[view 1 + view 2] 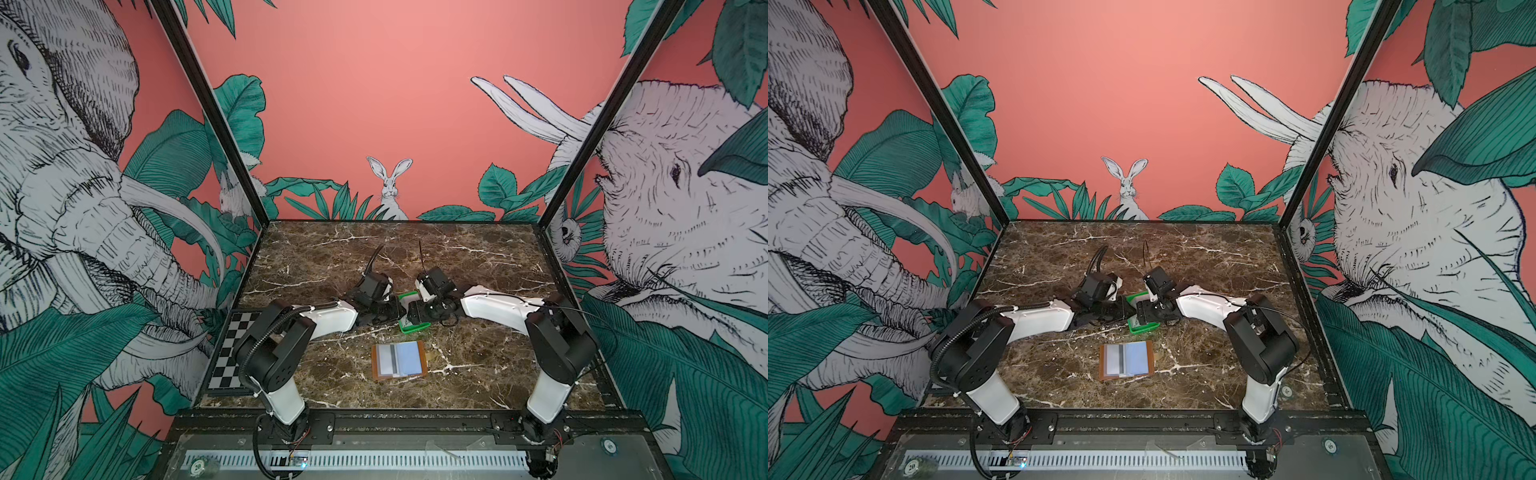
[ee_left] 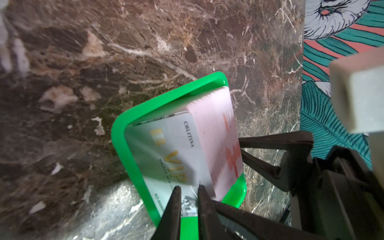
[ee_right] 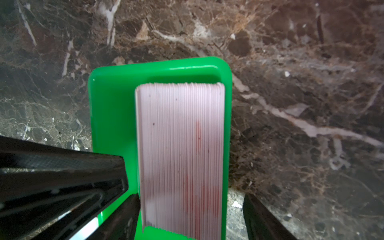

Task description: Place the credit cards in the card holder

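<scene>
The card holder lies open on the marble near the front, showing a white grey-striped card and a pale blue one in its sleeves. Behind it a stack of credit cards stands on edge in a green tray. A white VIP card leans off the stack. My left gripper is at that card's near edge, open by a narrow gap. My right gripper stands open and wide: one finger is beside the stack, the other outside the tray wall.
A checkerboard panel lies along the table's left edge. Printed walls close off the left, right and back sides. Both arms reach inward from the front corners and meet over the tray. The left gripper's black finger crowds the right wrist view.
</scene>
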